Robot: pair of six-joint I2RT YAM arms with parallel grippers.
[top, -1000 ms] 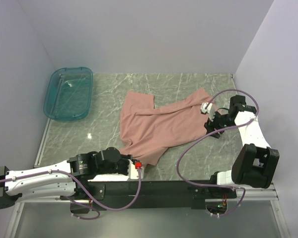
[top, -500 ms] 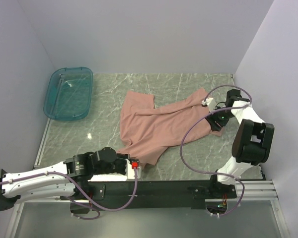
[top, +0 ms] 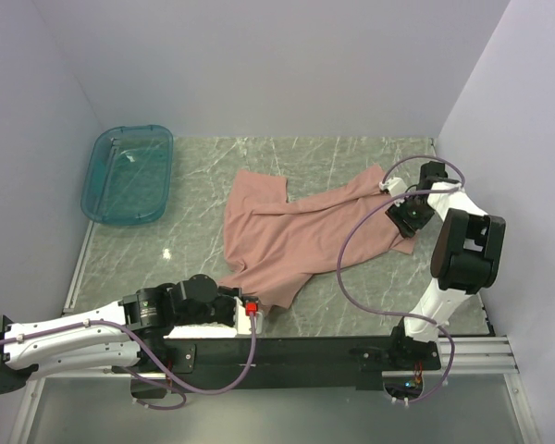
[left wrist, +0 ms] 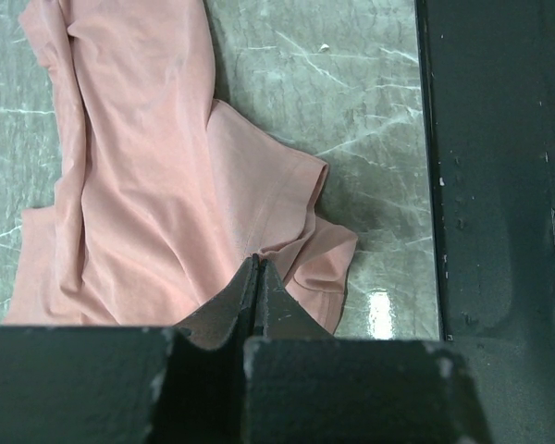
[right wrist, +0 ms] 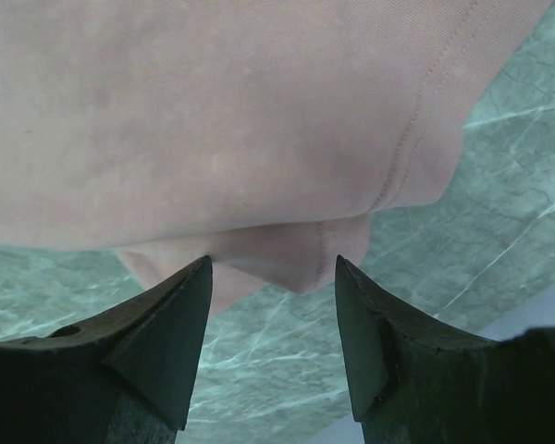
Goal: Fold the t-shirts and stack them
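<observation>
Diagonally, the t-shirt runs near-left to far-right, hem perhaps rightmost.

The pink t-shirt fills the upper part of the view, smooth and spread across the green marbled worktop. A stitched hem runs down its right side towards a corner of the cloth. Under that hem a second layer of the same cloth pokes out, its lowest point sitting between the 2 dark fingers of the right gripper. The fingers stand well apart, with bare worktop showing between them lower down. A pale strip borders the worktop at the bottom right.
</observation>
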